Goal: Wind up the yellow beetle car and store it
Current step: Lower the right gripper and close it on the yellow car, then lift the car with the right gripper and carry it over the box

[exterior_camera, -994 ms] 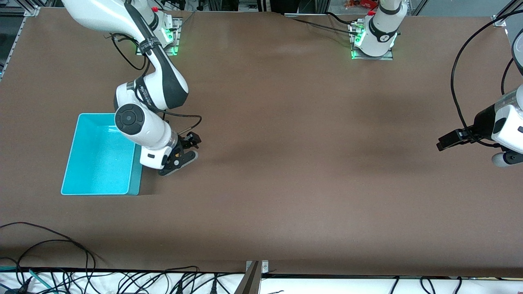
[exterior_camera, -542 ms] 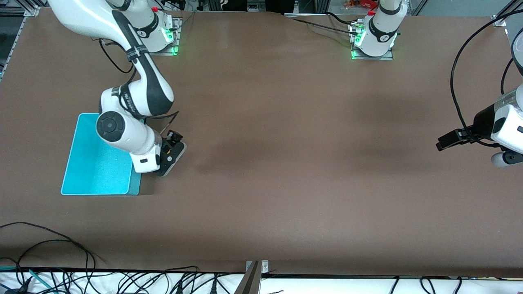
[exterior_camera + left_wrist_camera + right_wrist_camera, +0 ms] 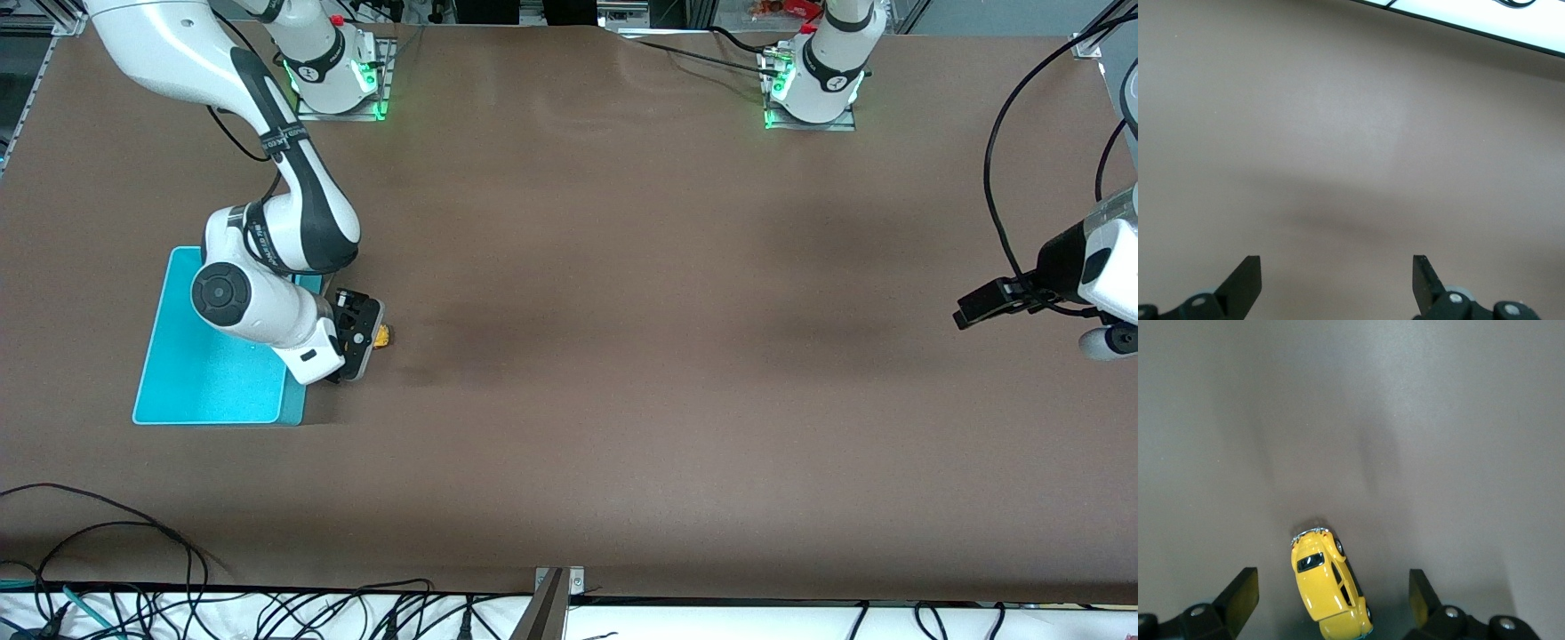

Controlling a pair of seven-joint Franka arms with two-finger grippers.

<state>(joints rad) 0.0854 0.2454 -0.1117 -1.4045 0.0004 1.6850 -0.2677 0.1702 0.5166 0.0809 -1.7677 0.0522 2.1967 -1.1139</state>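
The yellow beetle car (image 3: 1329, 585) rests on the brown table between the fingers of my right gripper (image 3: 1331, 588), which is open and does not touch it. In the front view only a bit of the car (image 3: 383, 336) shows beside the right gripper (image 3: 366, 336), close to the cyan bin (image 3: 209, 378) on the side toward the left arm's end. My left gripper (image 3: 1337, 277) is open and empty over bare table. In the front view it (image 3: 1101, 343) waits high over the left arm's end of the table.
The right arm's elbow and wrist (image 3: 253, 302) hang over the cyan bin and hide much of it. Loose cables (image 3: 107, 604) lie along the table edge nearest the front camera. The arm bases (image 3: 813, 84) stand at the edge farthest from it.
The right arm has swung toward the cyan bin, its gripper moving with it. The yellow car now shows beside that gripper. The left arm has barely moved.
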